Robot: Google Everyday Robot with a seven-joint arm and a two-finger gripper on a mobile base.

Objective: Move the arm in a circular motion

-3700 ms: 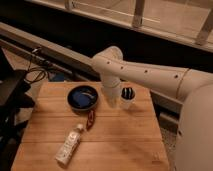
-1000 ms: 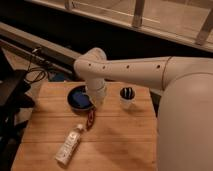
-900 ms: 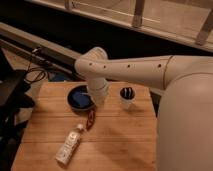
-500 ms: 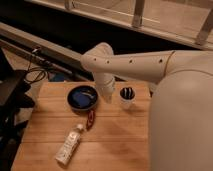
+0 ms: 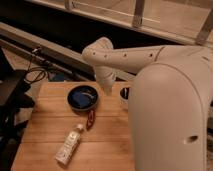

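My arm [image 5: 150, 65] fills the right of the frame, elbow bending at upper centre. My gripper [image 5: 107, 87] hangs just right of the dark bowl [image 5: 82, 97], above the wooden table [image 5: 50, 125].

The arm [image 5: 150, 57] is cream-white, built of thick, smooth tubular segments with a matte, plastic-looking casing. Its nearest segment [image 5: 172, 120] fills the right side of the view as a broad rounded bulk, with 1 small dark oval hole low on its surface. A slimmer tube runs from it to a rounded elbow joint [image 5: 100, 52], and a row of small dark holes dots the casing along that tube. Below the elbow a shorter cream section [image 5: 106, 80] tapers down over the far edge of the tabletop, where the gripper [image 5: 108, 91] at its tip cannot be made out clearly.
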